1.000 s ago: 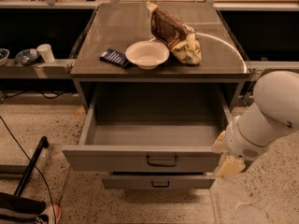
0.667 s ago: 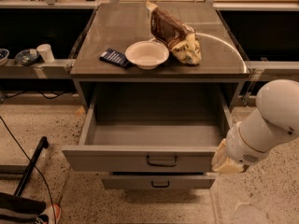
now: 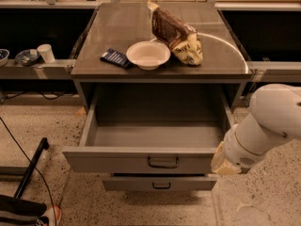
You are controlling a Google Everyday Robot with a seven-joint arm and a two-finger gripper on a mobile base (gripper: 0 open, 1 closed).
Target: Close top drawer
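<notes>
The top drawer (image 3: 136, 161) is pulled far out of the grey cabinet and its inside is bare. Its tall front panel has a dark loop handle (image 3: 163, 162) at the centre. My gripper (image 3: 225, 163) is at the end of the white arm (image 3: 268, 121), right against the right end of the drawer's front panel. The arm covers that corner of the drawer.
A narrower lower drawer (image 3: 160, 183) sticks out slightly below. On the cabinet top (image 3: 113, 27) lie a white bowl (image 3: 148, 54), a brown snack bag (image 3: 176, 34) and a dark blue packet (image 3: 115, 58). A paper cup (image 3: 46, 52) stands on the left shelf. A black pole (image 3: 30, 166) lies on the floor at the left.
My arm has moved down slightly, with the gripper still at the right end of the drawer front. The drawer has not moved.
</notes>
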